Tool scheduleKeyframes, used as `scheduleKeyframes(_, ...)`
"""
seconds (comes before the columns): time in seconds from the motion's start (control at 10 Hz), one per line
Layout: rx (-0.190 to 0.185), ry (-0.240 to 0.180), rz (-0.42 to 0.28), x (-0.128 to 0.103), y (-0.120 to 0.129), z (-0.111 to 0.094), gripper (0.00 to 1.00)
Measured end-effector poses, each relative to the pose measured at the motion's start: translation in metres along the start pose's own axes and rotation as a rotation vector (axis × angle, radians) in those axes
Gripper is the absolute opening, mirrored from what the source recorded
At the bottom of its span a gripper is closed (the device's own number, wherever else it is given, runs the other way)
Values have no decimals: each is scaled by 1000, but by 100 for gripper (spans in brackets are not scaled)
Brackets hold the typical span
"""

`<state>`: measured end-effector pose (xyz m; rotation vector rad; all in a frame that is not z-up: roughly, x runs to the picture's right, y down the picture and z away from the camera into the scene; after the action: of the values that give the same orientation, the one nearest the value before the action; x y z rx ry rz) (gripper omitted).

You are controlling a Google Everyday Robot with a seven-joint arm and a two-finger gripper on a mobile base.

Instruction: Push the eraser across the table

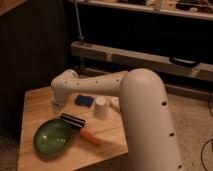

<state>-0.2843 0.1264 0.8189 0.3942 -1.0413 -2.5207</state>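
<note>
Small light-brown wooden table, plank-grain top. Green bowl near front-left corner. Eraser, black with pale stripes, just beyond bowl's right rim, touching or nearly so. Orange carrot-shaped object right of bowl, close. Blue flat pad farther back, beyond eraser. White cup back-right of bowl, beside pad. Gripper low over tabletop, beyond bowl, left of pad.

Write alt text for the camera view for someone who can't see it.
A white robot arm reaches over a wooden table, its gripper low over the top beyond the striped black eraser. The eraser lies beside a green bowl, with an orange carrot-shaped object, a blue pad and a white cup nearby.
</note>
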Motion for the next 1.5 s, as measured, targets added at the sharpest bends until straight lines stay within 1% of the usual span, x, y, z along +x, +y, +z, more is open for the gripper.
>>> scheduleKeyframes(0.1, 12, -11, -6, 1, -4, 8, 2)
scheduleKeyframes(0.3, 31, -35, -3, -4, -3, 25, 2)
scheduleKeyframes(0.4, 42, -60, -4, -9, -5, 31, 2)
scheduleKeyframes(0.5, 46, -66, -8, -6, -7, 34, 2)
scheduleKeyframes(0.8, 51, -87, -6, -9, -6, 38, 2)
scheduleKeyframes(1.0, 47, -87, 1, -9, -2, 37, 2)
scheduleKeyframes(1.3, 28, -59, -1, 9, 7, 30, 2)
scheduleKeyframes(1.5, 18, -58, -5, 14, 12, 27, 2)
